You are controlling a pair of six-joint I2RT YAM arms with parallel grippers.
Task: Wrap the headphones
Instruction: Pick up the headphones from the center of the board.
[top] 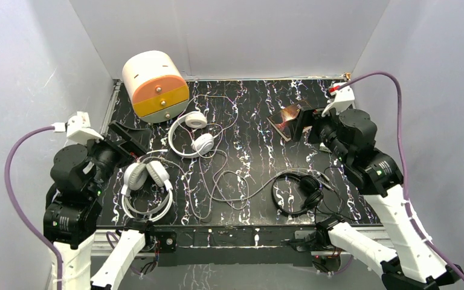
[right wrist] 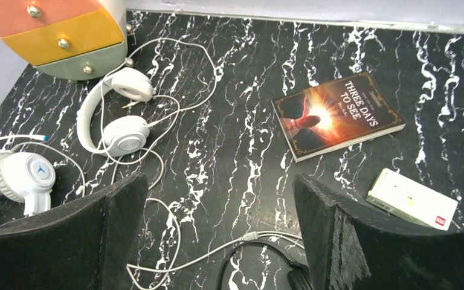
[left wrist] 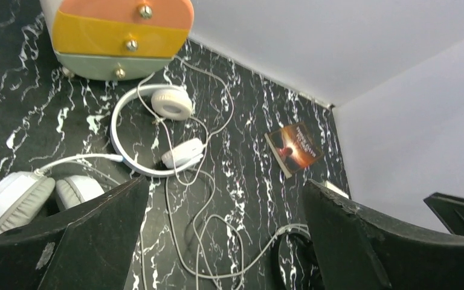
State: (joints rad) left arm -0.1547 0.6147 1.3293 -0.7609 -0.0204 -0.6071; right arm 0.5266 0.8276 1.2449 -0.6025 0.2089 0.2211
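Left tool [top: 128,134] and right tool [top: 299,124] hang above the worktop [top: 260,139], jaws wide apart and empty, likely poised to pick a first pair. Nothing wrapped yet: big white headphones [top: 147,187] lie at 8 o'clock, slim white pair [top: 190,134] at 10, black pair [top: 299,192] at 4. Their loose cords [top: 217,175] cross mid-worktop.

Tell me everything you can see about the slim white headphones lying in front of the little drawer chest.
The slim white headphones lie flat on the black marbled table, just in front of the drawer chest. A thin white band joins two round cups with pale pads, plastic by the look. Their thin cord sprawls unwrapped in loose loops across the table beside them.
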